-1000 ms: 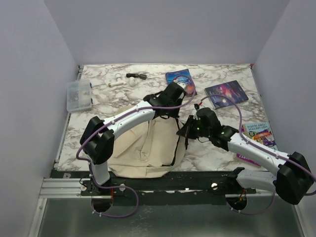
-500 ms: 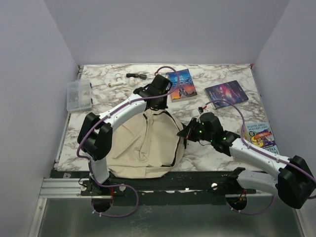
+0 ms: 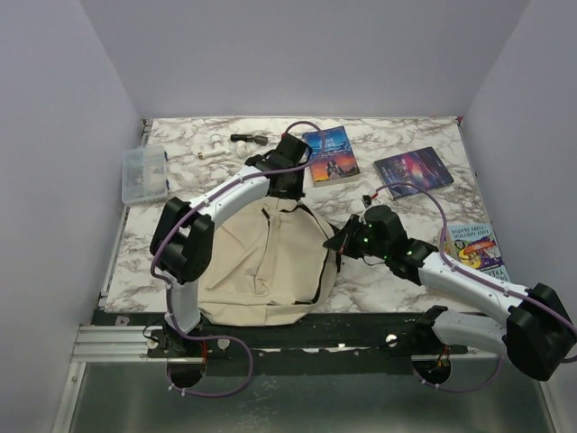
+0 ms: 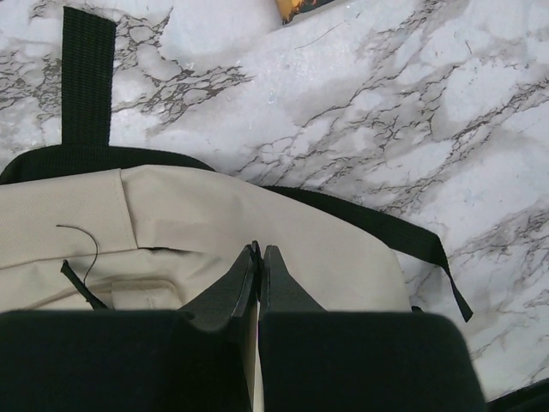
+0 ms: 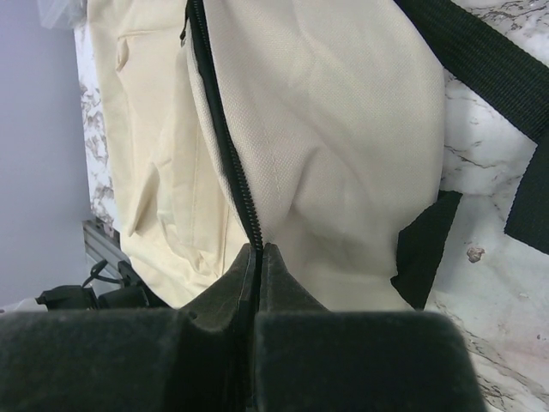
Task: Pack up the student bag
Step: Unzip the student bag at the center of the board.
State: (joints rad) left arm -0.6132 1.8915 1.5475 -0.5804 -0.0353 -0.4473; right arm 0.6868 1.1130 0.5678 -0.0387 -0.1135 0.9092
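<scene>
The bag [image 3: 261, 266] lies flat toward 7 o'clock on the table [image 3: 397, 275], and its zipper [image 5: 225, 146] looks closed where I can see it. My left gripper [image 3: 290, 191] sits at the bag's 12 o'clock edge with its fingers pressed together over the cloth. My right gripper [image 3: 339, 244] is at the bag's 3 o'clock side, its fingers together right on the zipper line. I can't tell whether either one pinches anything. I judge this is the opening step, since the books [image 3: 330, 153] lie outside the bag, between 12 and 3 o'clock. Next, the left must open and move off while the right stays still.
</scene>
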